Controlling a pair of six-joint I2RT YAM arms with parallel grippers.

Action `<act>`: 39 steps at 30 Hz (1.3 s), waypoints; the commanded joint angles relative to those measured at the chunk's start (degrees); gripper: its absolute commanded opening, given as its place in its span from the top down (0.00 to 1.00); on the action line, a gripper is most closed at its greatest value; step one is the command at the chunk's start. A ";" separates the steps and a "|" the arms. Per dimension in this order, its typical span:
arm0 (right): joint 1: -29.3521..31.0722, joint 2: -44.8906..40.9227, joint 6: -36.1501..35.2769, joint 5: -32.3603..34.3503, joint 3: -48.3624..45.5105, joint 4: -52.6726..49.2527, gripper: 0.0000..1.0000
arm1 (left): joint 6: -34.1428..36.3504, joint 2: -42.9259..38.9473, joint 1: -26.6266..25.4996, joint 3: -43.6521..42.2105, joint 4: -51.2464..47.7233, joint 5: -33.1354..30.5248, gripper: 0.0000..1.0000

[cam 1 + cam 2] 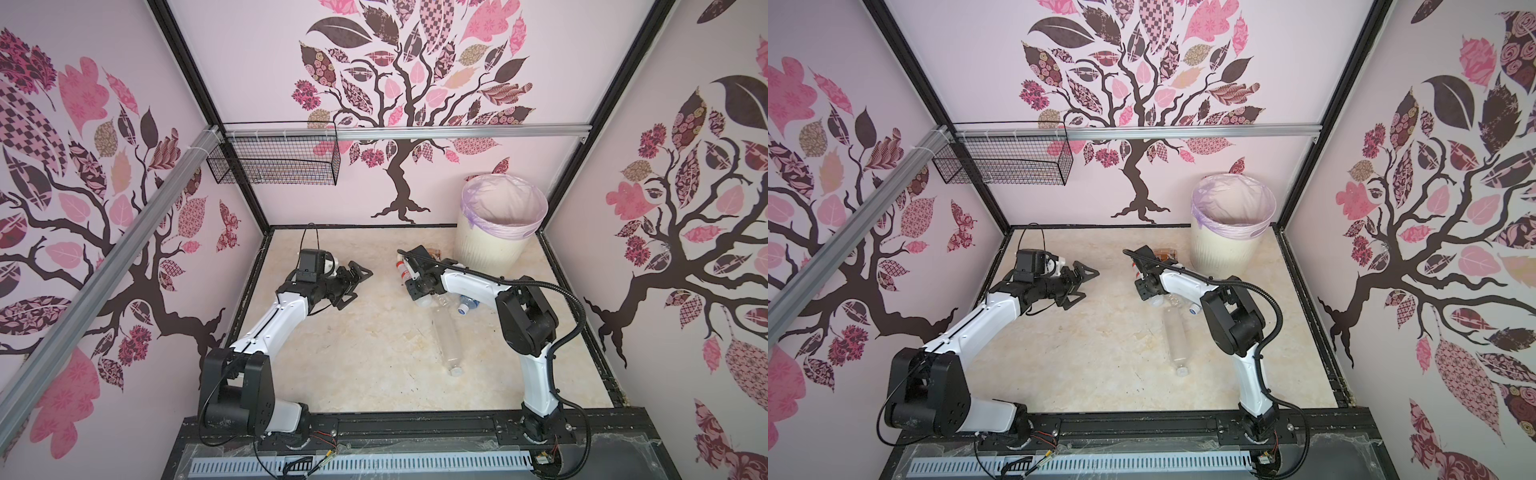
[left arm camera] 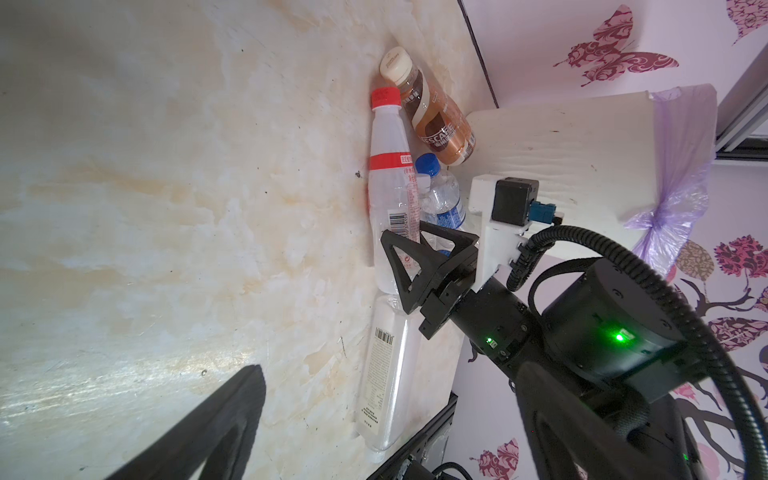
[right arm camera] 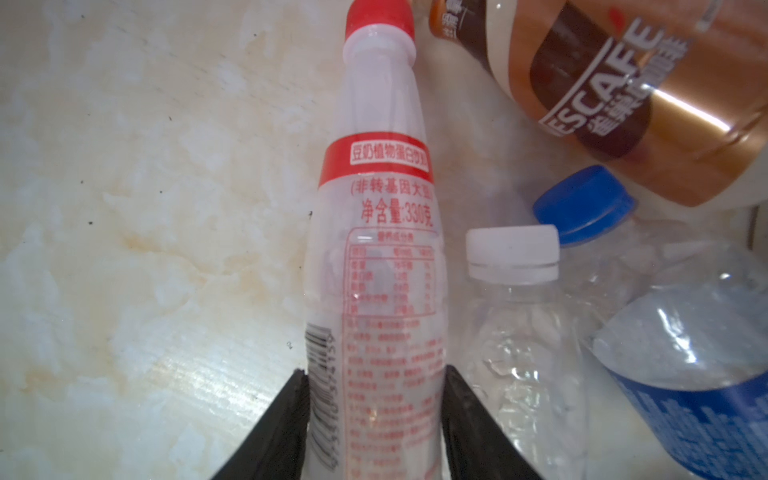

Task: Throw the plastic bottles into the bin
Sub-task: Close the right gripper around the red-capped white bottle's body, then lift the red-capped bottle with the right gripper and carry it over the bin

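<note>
Cream marbled desk (image 1: pixel 353 353) inside an enclosure; walls (image 1: pixel 104 208) papered lilac with pink-and-brown tree decals.

Red-capped bottle (image 3: pixel 382 249): clear, red band and red print, lying flat on the desk. In both top views it sits right of centre, lower left of the bin, mostly hidden under the arm. The right end effector (image 3: pixel 377 370) is closed onto its lower body, black fingers (image 3: pixel 274 436) pressed against both sides.

Neighbours in the right wrist view:
- white-capped bottle (image 3: pixel 515 324), clear, just beside the gripped one
- blue-capped bottle (image 3: pixel 681 332), blue label, touching the white-capped one
- brown-gold bottle (image 3: pixel 623 104), upper right of frame, lying tilted

Long clear bottle (image 1: pixel 446 336) lies alone lower down the desk, cap toward the bottom of the frame.

Bin (image 1: pixel 486 249): cream, ribbed, lilac bag over the rim, upright in the desk's upper right corner. The brown-gold bottle lies just left of its base.

Left end effector (image 1: pixel 363 284): jaws spread wide, holding nothing, above bare desk left of centre, well apart from the bottles.

Wire mesh basket (image 1: pixel 274 160) hangs from the rail, upper left.
</note>
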 commanded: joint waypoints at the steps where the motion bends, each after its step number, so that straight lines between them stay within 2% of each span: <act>1: 0.54 -0.68 0.67 -2.05 1.65 -2.82 0.50 | 0.32 -1.28 0.23 -0.92 0.51 0.50 0.02; 7: 0.55 -8.70 1.64 -5.65 0.61 -4.81 0.51 | 1.71 -1.88 0.20 1.53 -1.43 0.00 0.02; 12: 0.05 -16.70 1.48 -3.10 2.28 -5.41 0.52 | 1.80 -1.84 0.25 4.25 -1.83 0.44 0.02; 20: -8.80 -26.31 3.47 -3.17 12.67 -6.48 0.55 | 1.65 -3.58 -0.29 8.03 -2.10 -0.26 0.02; 26: -15.78 -31.47 2.31 5.07 20.56 -5.92 0.55 | 3.02 -3.87 -1.32 10.32 -3.28 -0.70 0.02; 30: -16.32 -37.81 -1.95 15.47 19.14 1.85 0.55 | 3.68 -3.84 -1.61 10.24 -3.37 -0.95 0.02; 33: -16.32 -40.04 -4.53 20.26 20.24 5.09 0.55 | 3.95 -3.66 -1.63 9.85 -3.29 -0.87 0.02; 36: -16.39 -39.66 -7.19 22.91 21.02 7.33 0.55 | 4.04 -3.37 -1.57 9.47 -3.01 -0.84 0.02; 39: -17.17 -35.61 -8.72 24.24 23.20 6.27 0.54 | 3.87 -2.98 -1.63 9.28 -2.53 -0.62 0.02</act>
